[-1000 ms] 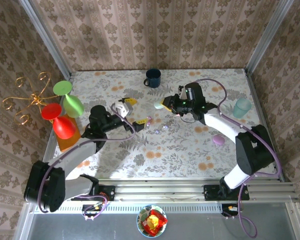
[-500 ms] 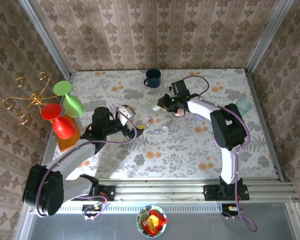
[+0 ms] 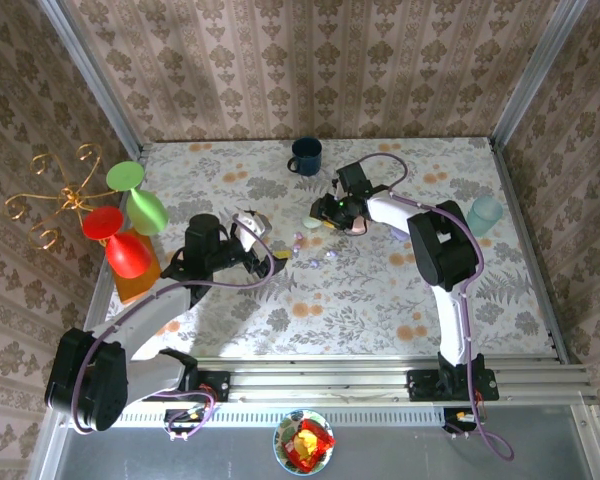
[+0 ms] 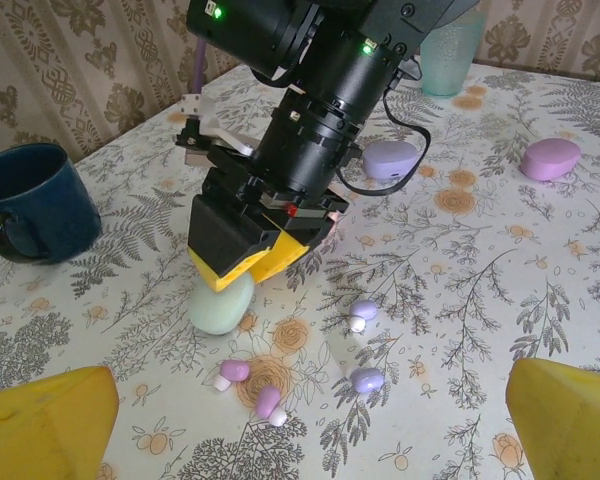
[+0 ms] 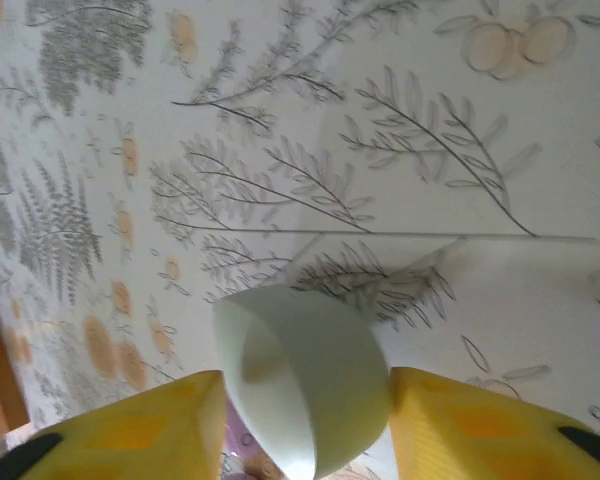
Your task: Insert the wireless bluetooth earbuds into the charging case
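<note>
Left wrist view: the left tool (image 4: 305,420) stands wide open, its two yellow fingertips at the lower corners with flowered table (image 4: 500,270) showing between them. Ahead of it four earbuds (image 4: 367,380) lie loose on the table, outside any case. Two lilac ones lie near each other in the middle, and two pink ones lie close together to their left. Just beyond the pink pair is the mint case (image 4: 220,308), which looks to rest on the table. The right tool (image 4: 255,268) reaches down over its top. A blue mug (image 4: 30,205) stands well off to the left. Behind the right arm lies a lilac case (image 4: 390,160), and farther right a pink case (image 4: 550,158). A teal cup (image 4: 450,50) stands at the far side.

Right wrist view: the right tool's yellow fingers (image 5: 130,435) flank the mint case, one on each side, each touching or very nearly touching its rounded flank. The jaws stand part-way apart. I cannot tell whether they pinch the case or merely stand beside it. The end of the case that faces the camera looks hollow, with a pale rim around it.

Top external view: both arms reach toward the middle of the table. The left tool sits just left of the scattered earbuds, with its fingers spread. The right tool is beyond them on the far side, with the mint case at its tip. The blue mug stands near the far edge and the teal cup near the right edge.
</note>
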Robot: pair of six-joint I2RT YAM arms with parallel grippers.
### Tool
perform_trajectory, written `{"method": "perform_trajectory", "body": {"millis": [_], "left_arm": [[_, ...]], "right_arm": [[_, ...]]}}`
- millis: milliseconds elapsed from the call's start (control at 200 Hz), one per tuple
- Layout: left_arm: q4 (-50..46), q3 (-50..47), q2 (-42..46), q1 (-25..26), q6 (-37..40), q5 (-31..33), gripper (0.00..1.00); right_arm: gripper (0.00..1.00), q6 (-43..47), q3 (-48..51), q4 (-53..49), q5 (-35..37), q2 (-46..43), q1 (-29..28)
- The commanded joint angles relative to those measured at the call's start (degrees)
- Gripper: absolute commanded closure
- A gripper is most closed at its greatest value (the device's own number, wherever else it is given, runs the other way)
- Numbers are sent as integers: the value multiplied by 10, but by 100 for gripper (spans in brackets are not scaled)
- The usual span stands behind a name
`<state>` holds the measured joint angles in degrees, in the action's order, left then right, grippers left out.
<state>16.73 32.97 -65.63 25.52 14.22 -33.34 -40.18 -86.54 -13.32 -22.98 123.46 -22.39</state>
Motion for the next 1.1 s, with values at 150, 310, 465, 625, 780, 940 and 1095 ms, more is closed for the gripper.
{"method": "perform_trajectory", "body": {"millis": [150, 310, 465, 625, 780, 940, 1095], "left_arm": [[18, -2, -8, 19, 10, -1, 0], [33, -11, -7, 21, 8, -3, 0], [51, -13, -14, 22, 8, -8, 0], [52, -4, -26, 23, 5, -13, 0], [51, 1, -30, 27, 3, -14, 0], [54, -1, -30, 32, 11, -23, 0], [54, 0, -32, 36, 9, -19, 0]], "right_arm": [[34, 166, -12, -153, 92, -110, 14], [21, 294, -27, -277, 221, -152, 29], [18, 390, -51, -372, 286, -160, 59], [18, 479, -102, -464, 312, -125, 81], [19, 521, -177, -548, 355, -55, 100], [21, 541, -241, -579, 359, 12, 116], [24, 553, -295, -604, 339, 67, 119]]}}
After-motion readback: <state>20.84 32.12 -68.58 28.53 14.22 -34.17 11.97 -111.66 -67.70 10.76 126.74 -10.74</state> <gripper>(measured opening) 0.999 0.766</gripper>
